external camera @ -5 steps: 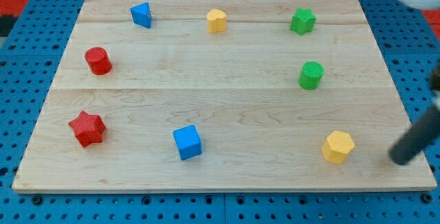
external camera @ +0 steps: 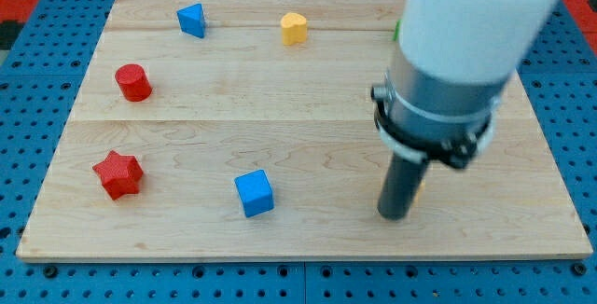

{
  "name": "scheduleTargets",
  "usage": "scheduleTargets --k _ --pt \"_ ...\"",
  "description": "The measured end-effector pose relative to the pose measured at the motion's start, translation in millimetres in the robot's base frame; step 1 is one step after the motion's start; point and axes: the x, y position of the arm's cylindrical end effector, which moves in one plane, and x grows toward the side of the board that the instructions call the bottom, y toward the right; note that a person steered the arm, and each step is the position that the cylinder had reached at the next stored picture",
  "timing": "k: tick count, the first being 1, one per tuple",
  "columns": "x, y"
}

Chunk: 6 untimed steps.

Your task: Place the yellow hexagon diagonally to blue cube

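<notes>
White upper casing, grey cylindrical housing, black clamp ring, straight dark rod down to my tip [external camera: 393, 214].

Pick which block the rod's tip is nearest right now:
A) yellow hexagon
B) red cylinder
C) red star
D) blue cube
A: my tip rests at the view's lower right, where a sliver of the yellow hexagon peeks out beside the rod; the blue cube lies well off to the view's left.
</notes>
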Motion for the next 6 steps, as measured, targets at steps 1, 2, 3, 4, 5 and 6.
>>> scheduleTargets --k 1,2,3,4,5,6 --pt "-5.9 37.3" --pt "-9.3 80.7" --pt "-40.0 80.6" --pt "-49.2 -2.9" --pt "-45.4 -30.7" --pt "-35.3 -16.5"
